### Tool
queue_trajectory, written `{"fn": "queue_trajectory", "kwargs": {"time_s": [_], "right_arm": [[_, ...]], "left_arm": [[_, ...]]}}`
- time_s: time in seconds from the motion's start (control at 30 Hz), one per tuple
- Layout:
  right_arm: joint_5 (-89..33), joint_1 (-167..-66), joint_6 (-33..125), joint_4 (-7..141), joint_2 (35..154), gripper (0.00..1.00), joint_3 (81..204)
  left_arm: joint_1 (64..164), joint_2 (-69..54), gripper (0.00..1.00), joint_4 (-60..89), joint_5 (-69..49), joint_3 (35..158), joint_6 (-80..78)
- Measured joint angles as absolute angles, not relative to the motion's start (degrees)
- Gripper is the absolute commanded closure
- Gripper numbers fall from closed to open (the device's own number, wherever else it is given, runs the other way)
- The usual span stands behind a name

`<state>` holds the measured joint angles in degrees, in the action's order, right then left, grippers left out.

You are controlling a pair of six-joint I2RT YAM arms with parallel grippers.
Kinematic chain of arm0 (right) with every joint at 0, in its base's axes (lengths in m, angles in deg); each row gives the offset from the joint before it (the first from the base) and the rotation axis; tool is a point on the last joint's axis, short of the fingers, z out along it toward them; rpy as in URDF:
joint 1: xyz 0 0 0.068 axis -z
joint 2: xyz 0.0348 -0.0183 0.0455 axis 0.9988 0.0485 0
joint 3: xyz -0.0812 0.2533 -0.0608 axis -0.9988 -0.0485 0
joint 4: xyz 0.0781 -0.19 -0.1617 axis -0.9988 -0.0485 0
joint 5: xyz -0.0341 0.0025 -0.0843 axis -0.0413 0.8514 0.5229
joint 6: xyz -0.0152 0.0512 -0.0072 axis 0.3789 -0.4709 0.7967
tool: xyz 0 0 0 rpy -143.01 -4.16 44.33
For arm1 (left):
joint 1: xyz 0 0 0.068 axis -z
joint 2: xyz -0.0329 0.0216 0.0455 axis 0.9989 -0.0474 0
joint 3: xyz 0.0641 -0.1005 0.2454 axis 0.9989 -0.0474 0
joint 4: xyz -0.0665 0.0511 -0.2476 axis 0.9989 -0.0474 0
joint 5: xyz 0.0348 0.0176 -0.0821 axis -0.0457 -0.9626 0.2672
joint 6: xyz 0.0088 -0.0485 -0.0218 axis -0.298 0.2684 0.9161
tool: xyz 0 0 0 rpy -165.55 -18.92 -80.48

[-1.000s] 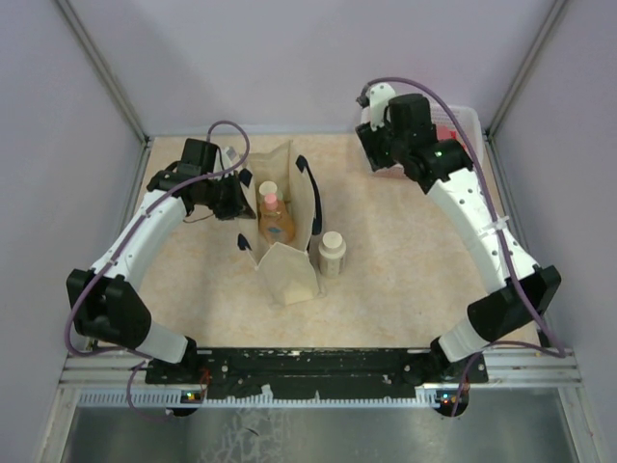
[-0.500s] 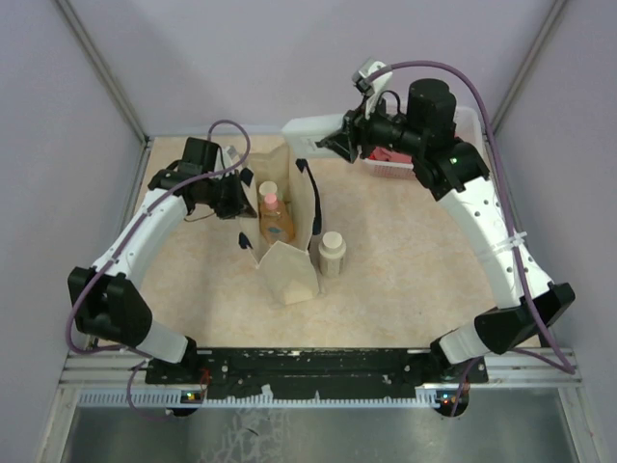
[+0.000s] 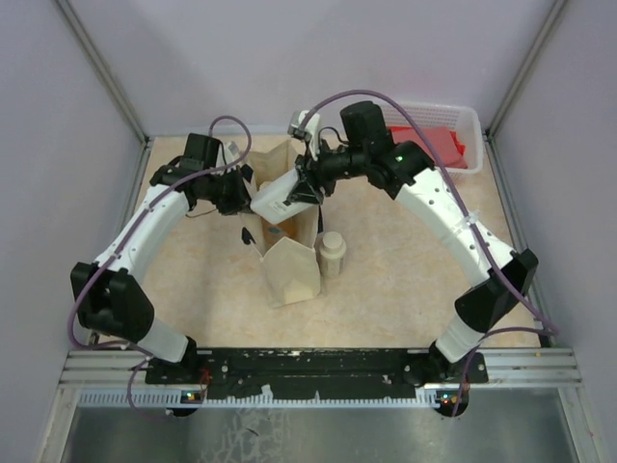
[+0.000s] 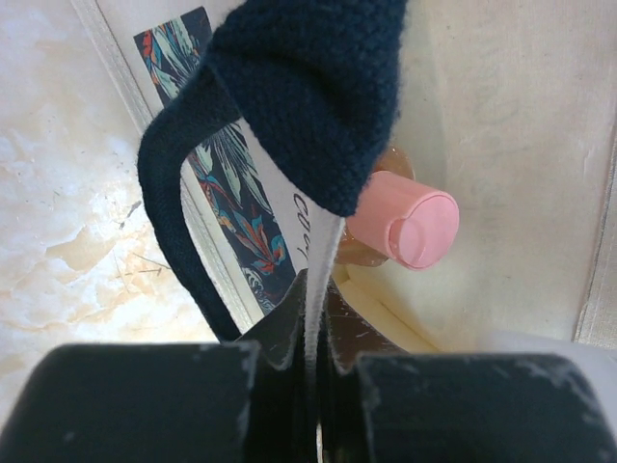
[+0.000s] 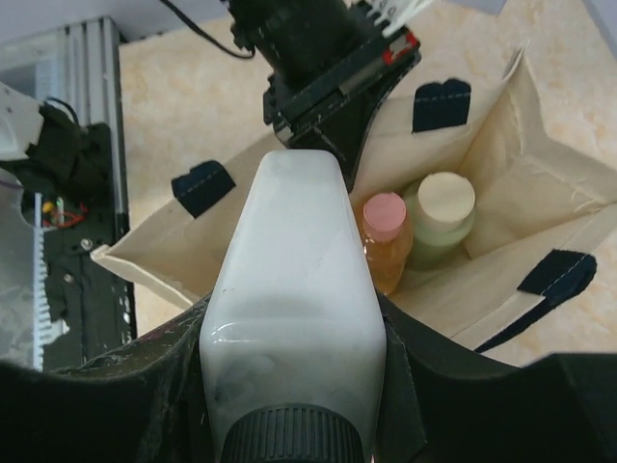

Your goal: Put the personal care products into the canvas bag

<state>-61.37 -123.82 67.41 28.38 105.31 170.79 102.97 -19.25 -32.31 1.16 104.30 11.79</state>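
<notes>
Swinging in from the mesh basket (image 3: 470,123) at upper right, the right end effector (image 5: 289,333), clamped on the white square bottle (image 5: 294,251), now hangs over the canvas bag (image 5: 540,164) at centre. Left end effector (image 4: 313,386) pinches its rim open; free room likely lies beside the orange bottle (image 5: 384,246).

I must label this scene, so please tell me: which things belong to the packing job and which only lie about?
Belong to the job: canvas bag, white square bottle, orange bottle, olive-green bottle, cream bottle.
Only lying about: white mesh basket, red cloth.
</notes>
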Motion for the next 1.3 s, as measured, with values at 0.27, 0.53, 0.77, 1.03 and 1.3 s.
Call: {"fn": "queue_trajectory", "kwargs": {"time_s": [0.27,0.53,0.77,1.03,1.3], "right_arm": [[-53.1,-128.3,74.5,22.2,106.5,1.00,170.9],[-44.6,-132.4,80.5,20.2,108.0,1.00,170.9],[-37.2,-137.4,86.0,19.2,112.4,1.00,170.7],[-31.8,-138.8,91.0,18.6,113.2,1.00,167.6],[-29.7,-139.4,94.1,19.3,113.9,1.00,165.5]], "left_arm": [[103.0,-19.9,0.95,-32.7,1.1,105.4,12.0],[103.0,-19.9,0.95,-32.8,1.1,105.4,12.0],[103.0,-19.9,0.95,-33.0,1.1,105.4,11.8],[103.0,-19.9,0.95,-33.3,1.1,105.4,11.4],[103.0,-19.9,0.95,-33.3,1.2,105.4,11.2]]}}
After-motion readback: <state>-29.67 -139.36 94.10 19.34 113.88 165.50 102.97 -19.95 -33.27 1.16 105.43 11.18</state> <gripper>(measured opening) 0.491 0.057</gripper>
